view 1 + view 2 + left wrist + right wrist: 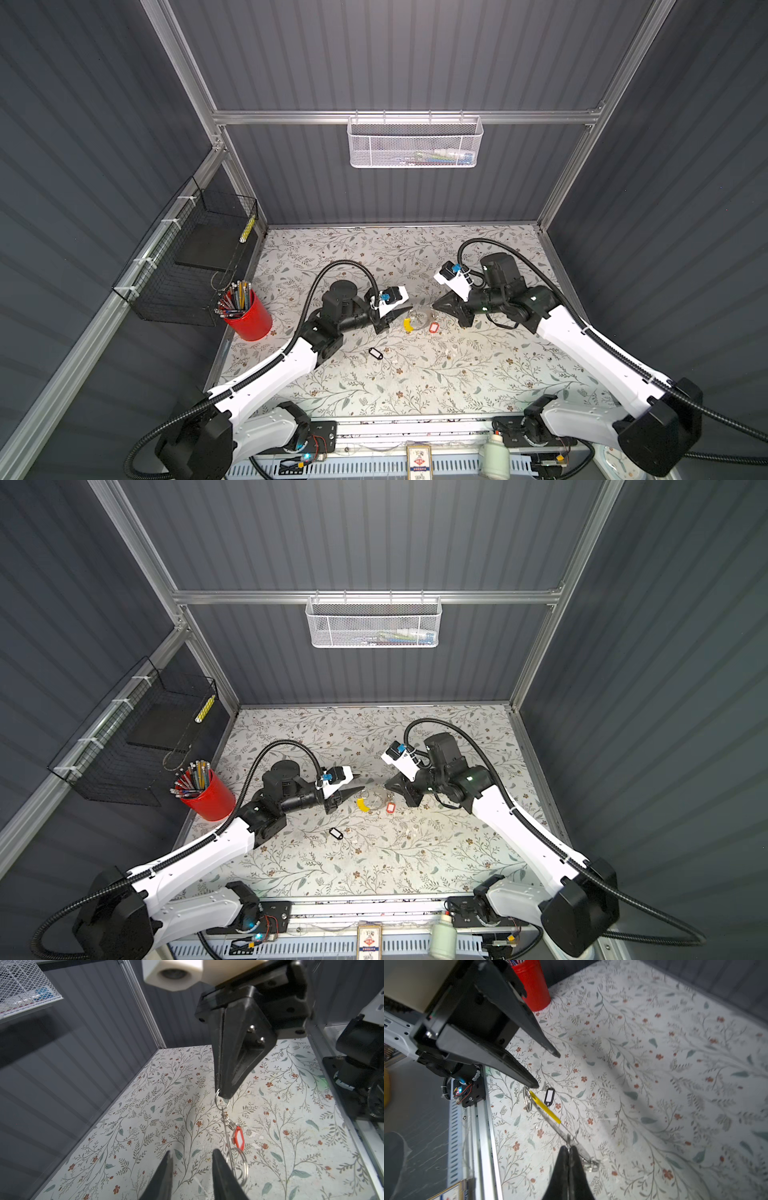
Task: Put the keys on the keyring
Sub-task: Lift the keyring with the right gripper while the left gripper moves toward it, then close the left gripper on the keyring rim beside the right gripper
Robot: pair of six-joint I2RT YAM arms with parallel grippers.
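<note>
The keyring (545, 1108), a thin grey hoop with a yellow segment (408, 325), hangs tilted between the two grippers at mid-table. My right gripper (569, 1148) is shut on the hoop's wire; in both top views its tip (433, 305) (385, 785) points left. The orange-red key tag (238, 1138) dangles on the hoop, next to a small split ring (239, 1164). My left gripper (193, 1155) is open and empty, one finger (220, 1167) beside that small ring. The black-framed key tag (375, 353) (549, 1095) lies alone on the table, nearer the front.
A red cup of pens (249, 318) stands at the table's left edge. A black wire basket (187, 266) hangs on the left wall and a white mesh basket (415, 141) on the back wall. A white bottle (494, 455) stands past the front rail.
</note>
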